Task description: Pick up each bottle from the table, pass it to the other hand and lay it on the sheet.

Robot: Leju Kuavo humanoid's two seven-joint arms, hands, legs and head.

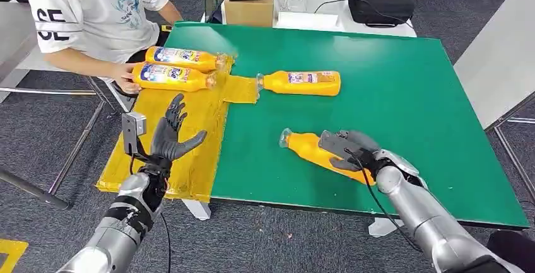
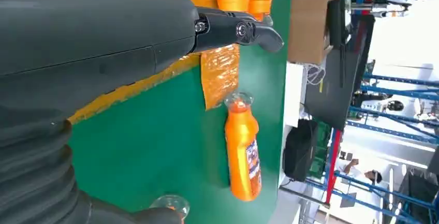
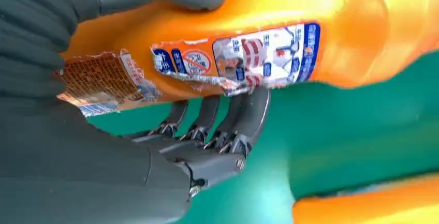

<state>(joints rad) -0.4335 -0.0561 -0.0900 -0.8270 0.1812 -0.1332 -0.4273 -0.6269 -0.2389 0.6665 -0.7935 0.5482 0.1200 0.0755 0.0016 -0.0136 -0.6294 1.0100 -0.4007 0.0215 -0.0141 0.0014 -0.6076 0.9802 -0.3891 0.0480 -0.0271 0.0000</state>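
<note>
My right hand [image 1: 353,150] grips an orange bottle [image 1: 307,148] on its side over the near part of the green table [image 1: 404,96]. In the right wrist view the fingers [image 3: 222,125] curl under the bottle [image 3: 269,22] and the thumb lies over it. My left hand [image 1: 170,135] is held up open over the yellow sheet [image 1: 189,140], holding nothing. A second orange bottle [image 1: 301,82] lies at mid-table, its neck at the sheet's tab; it also appears in the left wrist view [image 2: 242,151]. Two more bottles [image 1: 183,68] lie on the sheet's far end.
A person in a white T-shirt sits at the far left, a hand [image 1: 124,77] on the nearer of the two sheet bottles. Behind the table stand a cardboard box [image 1: 249,9] and a black bag [image 1: 382,2]. A white table [image 1: 498,58] is to the right.
</note>
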